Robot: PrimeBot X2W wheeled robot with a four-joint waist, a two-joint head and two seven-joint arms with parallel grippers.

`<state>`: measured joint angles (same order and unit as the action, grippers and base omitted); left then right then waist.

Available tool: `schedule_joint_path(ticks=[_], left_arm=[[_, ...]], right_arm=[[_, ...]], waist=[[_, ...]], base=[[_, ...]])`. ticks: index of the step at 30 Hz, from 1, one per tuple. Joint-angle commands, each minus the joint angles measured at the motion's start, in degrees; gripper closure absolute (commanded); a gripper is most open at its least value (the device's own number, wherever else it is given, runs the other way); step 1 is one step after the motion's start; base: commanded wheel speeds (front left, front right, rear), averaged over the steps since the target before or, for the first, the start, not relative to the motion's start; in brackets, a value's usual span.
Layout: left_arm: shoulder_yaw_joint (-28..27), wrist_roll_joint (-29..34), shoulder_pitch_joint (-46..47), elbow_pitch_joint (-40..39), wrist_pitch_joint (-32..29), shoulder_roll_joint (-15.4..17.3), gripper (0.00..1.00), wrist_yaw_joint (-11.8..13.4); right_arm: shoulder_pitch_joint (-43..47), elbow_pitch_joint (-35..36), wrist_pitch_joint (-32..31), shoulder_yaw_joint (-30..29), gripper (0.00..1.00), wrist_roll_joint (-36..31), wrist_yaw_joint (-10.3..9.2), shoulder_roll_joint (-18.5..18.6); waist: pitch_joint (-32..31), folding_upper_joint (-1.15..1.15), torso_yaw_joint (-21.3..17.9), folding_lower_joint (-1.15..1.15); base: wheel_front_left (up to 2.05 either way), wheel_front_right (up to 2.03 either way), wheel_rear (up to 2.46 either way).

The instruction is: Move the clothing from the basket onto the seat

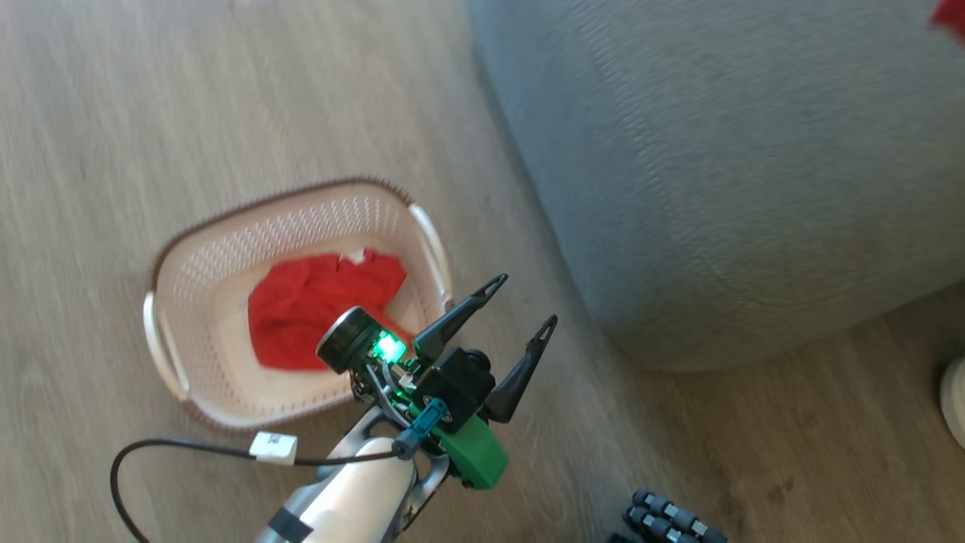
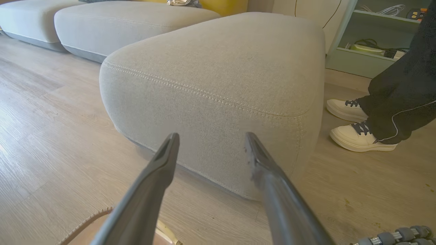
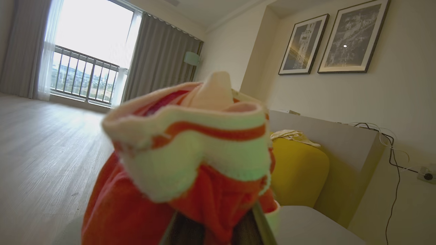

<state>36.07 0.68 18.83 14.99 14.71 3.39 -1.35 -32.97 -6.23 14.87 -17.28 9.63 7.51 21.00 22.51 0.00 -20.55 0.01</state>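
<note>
A cream basket (image 1: pixel 192 271) with a brown rim stands on the wood floor and holds one piece of red clothing (image 1: pixel 320 305). My left gripper (image 1: pixel 524 300) hovers open and empty just right of the basket, between it and the grey seat (image 1: pixel 724 173). In the left wrist view the open fingers (image 2: pixel 163 163) point at the seat's stitched corner (image 2: pixel 218 78), and the basket rim (image 2: pixel 85 219) shows at the bottom. My right gripper (image 3: pixel 213 229) is shut on a second red garment (image 3: pixel 190 153) with a red-and-white striped band, which drapes over its fingers. A red scrap (image 1: pixel 951 16) shows above the seat.
A person in dark trousers and white shoes (image 2: pixel 361 136) stands right of the seat, one shoe (image 1: pixel 954 407) at the head view's edge. More grey cushions (image 2: pixel 129 23), a yellow cushion (image 3: pixel 299 170) and a green shelf (image 2: pixel 368 41) lie beyond. A black cable (image 1: pixel 151 452) loops off my left arm.
</note>
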Motion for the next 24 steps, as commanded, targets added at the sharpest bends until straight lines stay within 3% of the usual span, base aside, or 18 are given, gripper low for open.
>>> schedule_joint_path(ticks=[1,7,12,19,24], left_arm=[[-0.8,0.7,1.3,-1.7,0.3,0.1,0.0,0.2],[1.7,1.6,3.5,-2.2,0.3,0.7,0.0,0.6],[2.8,1.4,5.1,-2.8,0.3,0.7,0.0,2.1],[2.7,0.2,5.8,-3.6,0.3,0.5,0.0,4.6],[4.0,0.3,6.6,-3.5,0.3,0.5,0.0,5.0]], right_arm=[[-2.6,-0.1,0.1,-0.8,1.0,0.8,-0.02,3.0],[-10.6,-11.4,0.1,-3.4,1.0,3.4,-0.02,8.8],[-16.0,-22.3,0.1,-5.2,1.0,5.9,-0.02,11.2],[-22.6,-42.8,0.1,-3.9,1.0,10.6,-0.02,17.6],[-27.4,-55.0,-2.1,-1.1,1.0,13.6,-0.02,19.7]], waist=[[4.1,0.0,3.2,-0.01],[10.4,0.0,6.8,-0.01],[13.9,0.0,9.2,-0.01],[17.0,0.0,12.4,-0.01],[18.4,0.0,13.9,-0.01]], base=[[0.0,0.0,0.0],[0.0,0.0,0.0],[0.0,0.0,0.0],[0.0,0.0,0.0],[0.0,0.0,0.0]])
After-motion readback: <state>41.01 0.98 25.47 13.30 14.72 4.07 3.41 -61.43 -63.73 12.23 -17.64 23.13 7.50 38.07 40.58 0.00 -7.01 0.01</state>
